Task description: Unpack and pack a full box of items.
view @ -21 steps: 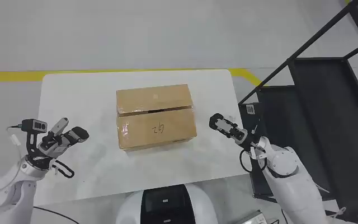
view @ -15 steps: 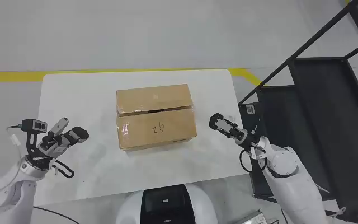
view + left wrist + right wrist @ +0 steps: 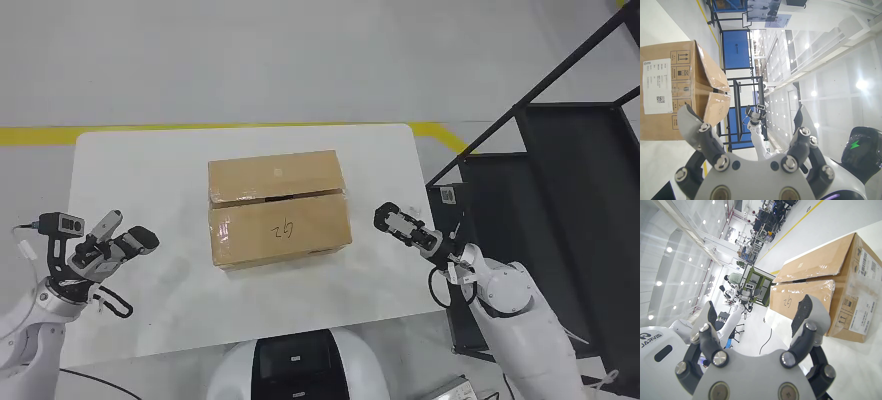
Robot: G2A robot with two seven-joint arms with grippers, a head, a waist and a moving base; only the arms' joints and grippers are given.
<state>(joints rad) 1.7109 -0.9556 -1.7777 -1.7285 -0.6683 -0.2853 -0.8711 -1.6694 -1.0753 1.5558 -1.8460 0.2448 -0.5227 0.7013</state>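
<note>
A brown cardboard box [image 3: 279,206] stands in the middle of the white table [image 3: 150,160], its two top flaps folded down with a narrow gap between them and a handwritten mark on the nearer flap. Its contents are hidden. My left gripper [image 3: 128,238] hovers open over the table's left side, a good way from the box [image 3: 666,89]. My right gripper [image 3: 388,218] is open at the table's right edge, just right of the box [image 3: 821,279]. Nothing sits between either pair of fingers. In the left wrist view the right gripper [image 3: 754,110] appears far off.
A dark metal rack [image 3: 560,180] stands close beyond the table's right edge, beside the right arm. A yellow floor line [image 3: 40,133] runs behind the table. Bare tabletop surrounds the box on all sides.
</note>
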